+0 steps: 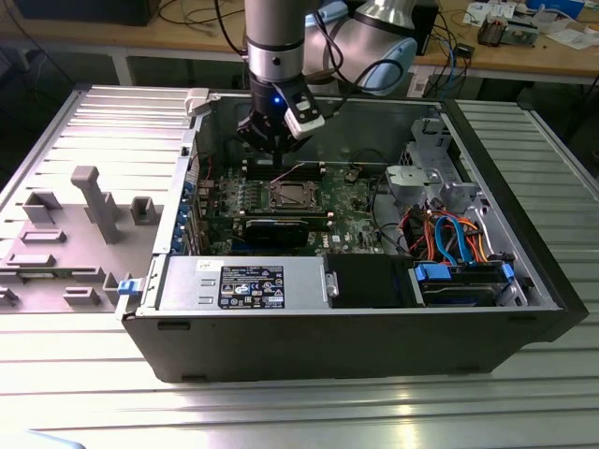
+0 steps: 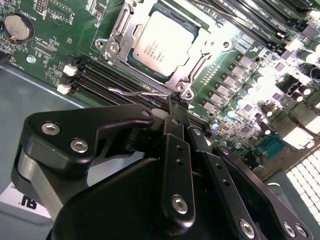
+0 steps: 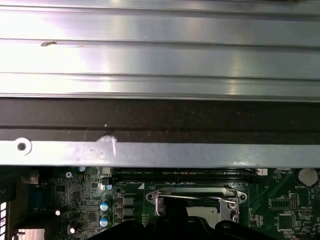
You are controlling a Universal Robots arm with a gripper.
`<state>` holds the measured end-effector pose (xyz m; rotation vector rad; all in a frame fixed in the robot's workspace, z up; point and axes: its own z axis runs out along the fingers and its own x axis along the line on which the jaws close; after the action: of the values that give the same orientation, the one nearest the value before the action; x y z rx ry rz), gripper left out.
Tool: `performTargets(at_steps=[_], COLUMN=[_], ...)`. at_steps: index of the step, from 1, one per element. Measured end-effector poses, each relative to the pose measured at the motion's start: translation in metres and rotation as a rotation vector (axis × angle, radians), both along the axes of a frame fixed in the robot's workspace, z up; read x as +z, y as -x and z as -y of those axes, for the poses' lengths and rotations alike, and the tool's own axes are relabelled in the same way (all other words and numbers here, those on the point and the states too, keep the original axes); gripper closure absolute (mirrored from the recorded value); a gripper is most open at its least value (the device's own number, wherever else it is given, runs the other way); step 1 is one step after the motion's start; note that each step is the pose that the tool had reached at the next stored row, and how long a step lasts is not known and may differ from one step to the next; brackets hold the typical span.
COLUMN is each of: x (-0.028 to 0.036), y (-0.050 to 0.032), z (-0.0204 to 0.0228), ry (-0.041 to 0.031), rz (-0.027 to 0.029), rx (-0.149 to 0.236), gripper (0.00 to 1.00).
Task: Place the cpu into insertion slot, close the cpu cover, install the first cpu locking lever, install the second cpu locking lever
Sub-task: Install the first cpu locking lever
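The cpu (image 2: 160,42), a silvery square chip, lies in the insertion slot (image 1: 292,195) on the green motherboard. The cpu cover (image 2: 200,57) is folded down flat around it, and the chip shows through its window. A thin wire locking lever (image 2: 134,92) runs along the socket's edge beside the memory slots. My gripper (image 2: 175,105) is shut, and its black fingertips sit right at the lever's end by the socket corner. In the exterior view the gripper (image 1: 271,140) hangs just behind the socket inside the open case. The first wrist view shows the cover (image 3: 197,197) above the dark fingers (image 3: 172,222).
Black memory slots (image 2: 100,80) and a coin battery (image 2: 19,26) lie beside the socket. The case's metal wall (image 3: 160,152) stands close behind the gripper. A power supply (image 1: 243,281) fills the case front. A drive cage with cables (image 1: 449,234) is at the exterior view's right.
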<state>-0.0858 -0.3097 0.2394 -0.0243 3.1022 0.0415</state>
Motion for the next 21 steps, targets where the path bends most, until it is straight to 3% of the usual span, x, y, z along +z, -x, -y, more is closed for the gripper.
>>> performTargets(at_steps=[11,21], x=[-0.0079,-0.0116], y=[-0.008,-0.0141], z=[-0.0062,-0.0078], ry=[0.0,0.0002], rz=[-0.0007,-0.0007], rx=[0.001,0.013], gripper=[0.89,0.89])
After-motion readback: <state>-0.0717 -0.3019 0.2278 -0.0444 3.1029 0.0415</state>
